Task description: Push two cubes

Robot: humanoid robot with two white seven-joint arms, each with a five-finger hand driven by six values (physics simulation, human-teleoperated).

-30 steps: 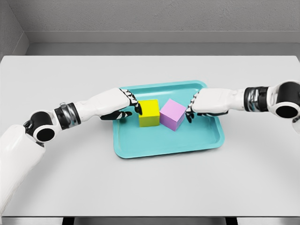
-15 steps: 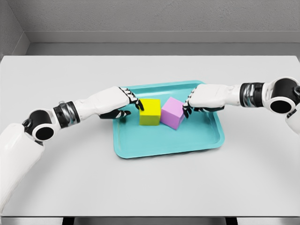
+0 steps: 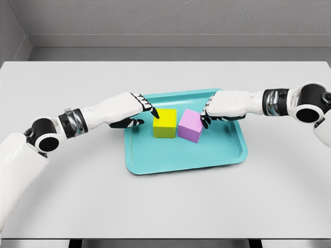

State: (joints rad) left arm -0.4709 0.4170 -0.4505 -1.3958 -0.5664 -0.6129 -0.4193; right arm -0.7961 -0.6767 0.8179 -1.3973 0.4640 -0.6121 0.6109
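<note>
Since the frame a second ago, you have barely moved either hand [image 3: 211, 110], and the pink cube [image 3: 190, 125] has stayed nearly where it was, still against the yellow cube [image 3: 165, 123] along their facing edges. Yellow cube sits nearly where it was, a little higher in the tray.

Left hand [image 3: 135, 109]: your arm enters from the lower left and reaches over the teal tray's [image 3: 181, 160] left rim. Fingers extended and loosely together, dark fingertips [image 3: 154, 113] against the upper left corner of the yellow cube. Thumb tucked below. Nothing grasped.

Right hand: arm enters from the right edge, hand above the tray's far right part. Fingers bent downward, fingertips [image 3: 204, 121] touching the pink cube's right face. Nothing grasped; contact is push only.

Both cubes rest on the tray floor, in its upper middle, side by side, yellow on the left, pink rotated slightly. Tray lies on the white table [image 3: 165, 206], centre.
</note>
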